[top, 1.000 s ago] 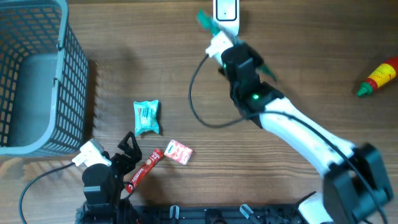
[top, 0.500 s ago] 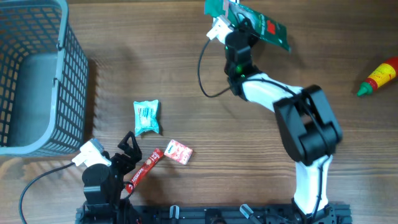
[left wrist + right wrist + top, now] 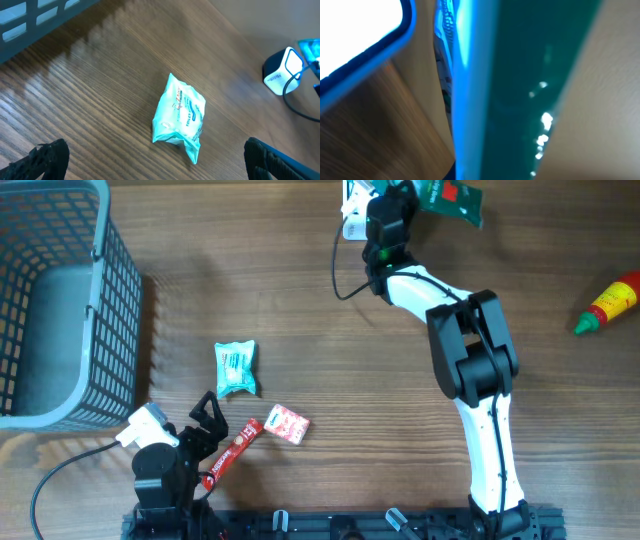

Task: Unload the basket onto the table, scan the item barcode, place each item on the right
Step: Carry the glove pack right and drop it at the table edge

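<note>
My right gripper [image 3: 402, 196] is shut on a flat green packet [image 3: 445, 200] with a red mark, at the table's far edge. The packet is right beside the white barcode scanner [image 3: 352, 212], which the arm partly hides. In the right wrist view the packet's green face [image 3: 520, 90] fills the frame, blurred, with the scanner's bright white body [image 3: 355, 35] at upper left. My left gripper [image 3: 205, 422] stands open at the near left, holding nothing. In its wrist view its dark fingertips [image 3: 50, 157] are spread wide and a teal packet [image 3: 179, 116] lies ahead of them.
A grey mesh basket [image 3: 110, 300] stands at the far left. A teal packet [image 3: 236, 368], a red stick pack [image 3: 232, 450] and a small pink packet [image 3: 287, 424] lie near the left gripper. A red sauce bottle [image 3: 608, 305] lies at the right edge. The right arm's cable loops beside the scanner.
The right arm has swung toward the far edge, carrying the green packet down beside the scanner. The left arm has not moved.
</note>
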Robot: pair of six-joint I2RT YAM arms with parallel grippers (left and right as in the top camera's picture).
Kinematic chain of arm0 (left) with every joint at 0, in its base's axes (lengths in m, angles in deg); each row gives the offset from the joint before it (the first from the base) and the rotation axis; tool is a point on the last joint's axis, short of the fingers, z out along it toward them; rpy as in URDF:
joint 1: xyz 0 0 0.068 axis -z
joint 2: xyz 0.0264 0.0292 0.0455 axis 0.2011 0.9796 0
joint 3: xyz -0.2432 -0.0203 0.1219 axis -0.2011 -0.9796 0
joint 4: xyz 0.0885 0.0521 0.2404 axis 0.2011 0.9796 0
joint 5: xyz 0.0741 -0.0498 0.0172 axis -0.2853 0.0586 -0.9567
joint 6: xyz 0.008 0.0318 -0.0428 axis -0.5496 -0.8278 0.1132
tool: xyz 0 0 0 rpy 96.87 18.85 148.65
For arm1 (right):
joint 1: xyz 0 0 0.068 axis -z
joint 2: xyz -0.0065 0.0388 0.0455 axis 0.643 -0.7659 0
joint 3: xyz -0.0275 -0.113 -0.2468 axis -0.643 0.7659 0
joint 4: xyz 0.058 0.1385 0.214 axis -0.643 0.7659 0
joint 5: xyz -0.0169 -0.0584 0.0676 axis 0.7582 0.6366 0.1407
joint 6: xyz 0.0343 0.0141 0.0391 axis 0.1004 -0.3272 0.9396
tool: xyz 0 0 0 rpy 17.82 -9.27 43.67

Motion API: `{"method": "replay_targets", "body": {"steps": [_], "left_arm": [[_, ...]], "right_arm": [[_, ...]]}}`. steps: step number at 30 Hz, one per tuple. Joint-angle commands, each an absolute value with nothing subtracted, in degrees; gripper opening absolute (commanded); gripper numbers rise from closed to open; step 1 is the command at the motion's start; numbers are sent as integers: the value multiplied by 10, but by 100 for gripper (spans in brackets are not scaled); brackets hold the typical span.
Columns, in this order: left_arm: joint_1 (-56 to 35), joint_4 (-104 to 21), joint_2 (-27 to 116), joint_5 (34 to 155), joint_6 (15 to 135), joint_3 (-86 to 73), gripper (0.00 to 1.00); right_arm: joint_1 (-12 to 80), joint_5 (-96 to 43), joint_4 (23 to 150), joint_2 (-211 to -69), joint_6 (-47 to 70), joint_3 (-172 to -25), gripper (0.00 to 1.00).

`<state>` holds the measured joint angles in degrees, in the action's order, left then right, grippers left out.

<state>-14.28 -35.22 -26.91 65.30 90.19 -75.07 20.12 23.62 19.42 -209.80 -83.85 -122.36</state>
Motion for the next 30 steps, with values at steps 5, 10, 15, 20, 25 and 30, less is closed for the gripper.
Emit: {"method": "replay_targets", "body": {"steps": [5, 10, 15, 20, 25, 30], "left_arm": [[-140, -352, -270, 647, 905, -757, 100], [-140, -352, -270, 647, 905, -757, 100], [-140, -352, -270, 647, 905, -757, 100], [-140, -352, -270, 647, 905, -757, 100], [-140, -352, -270, 647, 905, -757, 100], [-140, -352, -270, 647, 905, -757, 100]], "right_arm": [[198, 283, 183, -2103, -876, -1240, 4], [206, 316, 182, -2091, -851, -1240, 4], [242, 358, 183, -2059, -777, -1240, 4], [317, 404, 203, -2046, -701, -1240, 4], [402, 354, 454, -2047, -496, -1240, 4], [473, 275, 575, -2047, -347, -1239, 4]]}}
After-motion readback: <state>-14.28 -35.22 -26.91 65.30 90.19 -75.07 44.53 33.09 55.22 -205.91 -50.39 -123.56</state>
